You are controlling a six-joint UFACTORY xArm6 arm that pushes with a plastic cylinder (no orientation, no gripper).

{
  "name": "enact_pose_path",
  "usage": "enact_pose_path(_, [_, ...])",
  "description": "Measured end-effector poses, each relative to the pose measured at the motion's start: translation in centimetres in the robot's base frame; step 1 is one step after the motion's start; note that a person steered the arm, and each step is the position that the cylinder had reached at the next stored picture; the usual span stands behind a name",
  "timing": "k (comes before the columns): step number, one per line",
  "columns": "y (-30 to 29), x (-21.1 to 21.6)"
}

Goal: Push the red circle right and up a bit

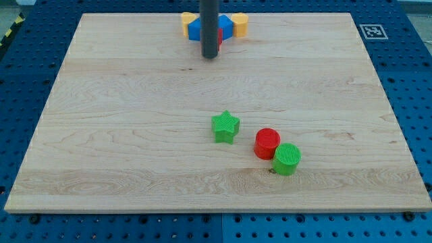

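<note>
Near the view's top centre, my tip (210,57) sits on the pale wood-grain surface (121,135), just below a tight cluster of blocks: yellow block (187,23), blue block (196,31), a sliver of red block (220,34), another blue block (225,25) and a yellow block (240,24), shapes partly hidden by the dark rod. No pincer on this arm, so no pincer state to tell. Red circle (267,143) lies well below, right of centre, ribbed sides, touching the green circle (287,158) at its lower right. Green star (225,127) is just left of it, apart. Blue pegboard (412,81) surrounds the surface, with a marker tag (372,31) at the top right.
</note>
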State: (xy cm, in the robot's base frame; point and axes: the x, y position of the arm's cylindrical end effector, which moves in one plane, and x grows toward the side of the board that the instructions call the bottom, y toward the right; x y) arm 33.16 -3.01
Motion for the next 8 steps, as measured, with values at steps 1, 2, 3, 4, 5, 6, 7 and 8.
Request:
enact_pose_path(1, [-4.7,5.4])
enact_pose_path(2, [-3.5,9.4])
enact_pose_path(3, [-1.2,14.1])
enact_pose_path(4, [-1.2,14.2])
enact_pose_path(5, [-1.2,14.2])
enact_pose_path(6, [-3.4,14.0])
enact_pose_path(7, [-4.7,14.4])
enact_pose_path(8, [-3.0,15.0])
